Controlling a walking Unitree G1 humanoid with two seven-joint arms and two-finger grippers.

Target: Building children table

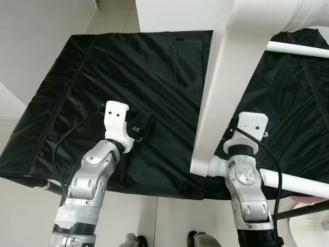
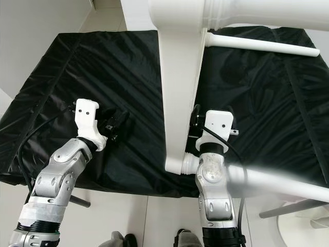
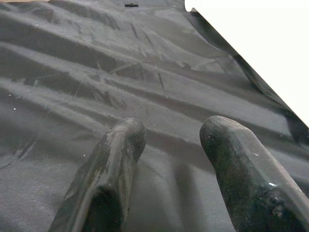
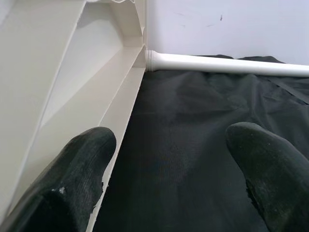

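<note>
The white table frame (image 1: 226, 87) lies on the black cloth (image 1: 128, 72) that covers the counter. Its broad flat rail runs away from the robot, long axis nearly in line with the right forearm. At the near end the rail meets a round white leg tube (image 1: 293, 182) that runs off to the right; a second tube (image 2: 257, 43) branches off at the far end.

The right claw (image 4: 169, 159) is the nearer one by far. Its fingers are spread and hold nothing. The rail's ribbed underside stands just beside one finger (image 4: 82, 159), seemingly touching it or nearly so, while the other finger (image 4: 270, 164) hangs over bare cloth. So the frame lies immediately to that claw's left, not between its fingers (a sideways shift would probably be needed before any pinch on the rail's edge).

The left claw (image 3: 178, 164) hovers low over the cloth, fingers likewise parted and empty. The frame sits well off to its right and ahead, with open cloth between.

Judging from this, the right arm is the one placed to take hold of the rail or steady it.
</note>
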